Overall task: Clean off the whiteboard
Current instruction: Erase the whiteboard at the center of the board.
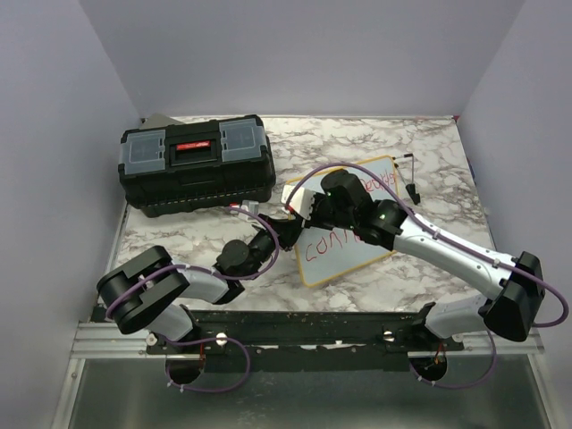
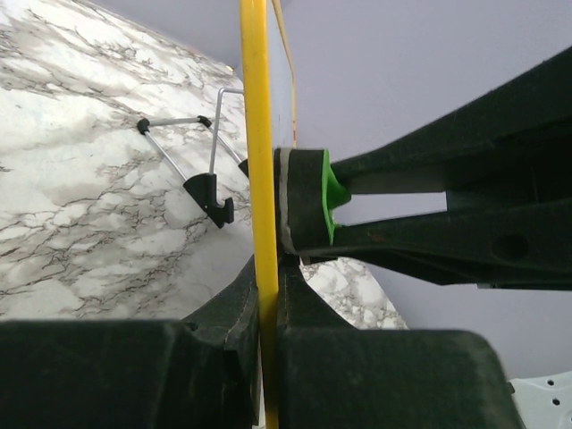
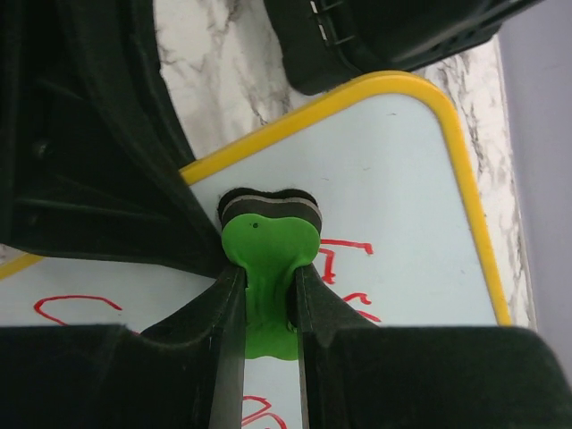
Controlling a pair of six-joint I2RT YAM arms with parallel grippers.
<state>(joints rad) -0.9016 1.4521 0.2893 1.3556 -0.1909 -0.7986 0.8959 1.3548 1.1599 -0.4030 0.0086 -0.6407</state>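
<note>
Marble tabletop point(image 1: 429, 152), lilac walls point(image 1: 304, 54); left fingers point(image 2: 375, 375) tight on whiteboard point(image 1: 357, 256), right fingers point(image 3: 402, 375) tight on green eraser point(image 3: 268, 250)

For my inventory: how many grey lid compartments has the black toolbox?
2 grey compartments on the toolbox lid: one at its left end, one at its right end.

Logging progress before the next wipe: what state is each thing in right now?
whiteboard: red writing on it, not wiped clean
eraser: felt against the board
left claw: shut on the whiteboard's frame
right claw: shut on the eraser
toolbox: lid closed
</note>
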